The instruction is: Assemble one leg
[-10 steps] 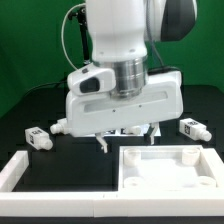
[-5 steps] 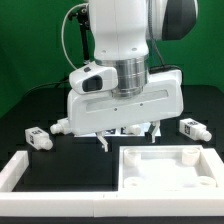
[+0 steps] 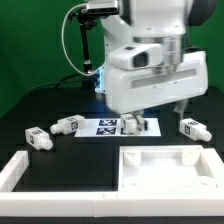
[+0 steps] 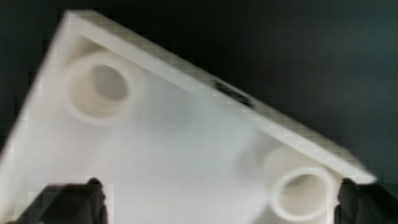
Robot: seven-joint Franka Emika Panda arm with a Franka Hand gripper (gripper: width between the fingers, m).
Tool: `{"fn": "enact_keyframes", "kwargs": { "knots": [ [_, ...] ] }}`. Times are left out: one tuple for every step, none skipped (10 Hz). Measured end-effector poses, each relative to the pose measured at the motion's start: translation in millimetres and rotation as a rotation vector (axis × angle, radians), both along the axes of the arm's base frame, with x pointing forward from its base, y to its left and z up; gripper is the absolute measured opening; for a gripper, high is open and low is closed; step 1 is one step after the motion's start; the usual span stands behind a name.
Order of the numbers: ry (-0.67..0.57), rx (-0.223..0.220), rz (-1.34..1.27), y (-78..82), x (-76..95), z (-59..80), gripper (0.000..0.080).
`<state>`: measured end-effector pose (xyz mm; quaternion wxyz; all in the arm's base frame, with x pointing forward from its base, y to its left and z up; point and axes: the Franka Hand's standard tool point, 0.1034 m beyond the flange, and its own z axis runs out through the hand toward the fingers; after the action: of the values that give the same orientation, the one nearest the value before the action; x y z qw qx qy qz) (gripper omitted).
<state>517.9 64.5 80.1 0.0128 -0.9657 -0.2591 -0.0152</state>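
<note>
Several white legs with marker tags lie on the black table in the exterior view: one at the far left (image 3: pixel 38 138), one beside it (image 3: pixel 68 125), one by the marker board (image 3: pixel 135 124) and one at the right (image 3: pixel 193 127). The large white square panel (image 3: pixel 170 168) lies in front with its corner sockets up. My gripper (image 3: pixel 155 113) hangs above the panel's far edge, open and empty. In the wrist view the panel (image 4: pixel 178 140) fills the picture with two round sockets, and my gripper (image 4: pixel 226 205) shows only its dark fingertips (image 4: pixel 68 200), set wide apart. No leg shows there.
The marker board (image 3: pixel 108 126) lies flat behind the panel. A white angled barrier (image 3: pixel 18 170) runs along the exterior view's front left. Black cables (image 3: pixel 72 50) hang at the back by a green wall.
The arm has swung to the exterior view's right and risen. The marker board and two legs it covered before now show. No part has moved.
</note>
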Motion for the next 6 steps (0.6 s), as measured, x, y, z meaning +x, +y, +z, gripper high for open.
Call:
{"fn": "enact_keyframes", "kwargs": {
  "knots": [
    [-0.014,0.015,-0.045,-9.6,-0.2,-2.1,0.0649],
    [-0.011,0.013,-0.047,-10.7,-0.5,-2.4,0.0649],
    [-0.011,0.014,-0.043,-8.4,-0.7,-2.4,0.0649],
    [-0.011,0.014,-0.043,-8.6,-0.7,-2.4,0.0649],
    [-0.011,0.014,-0.043,-8.6,-0.7,-2.5,0.0649],
    [-0.011,0.014,-0.041,-7.4,-1.3,-2.8,0.0649]
  ]
}}
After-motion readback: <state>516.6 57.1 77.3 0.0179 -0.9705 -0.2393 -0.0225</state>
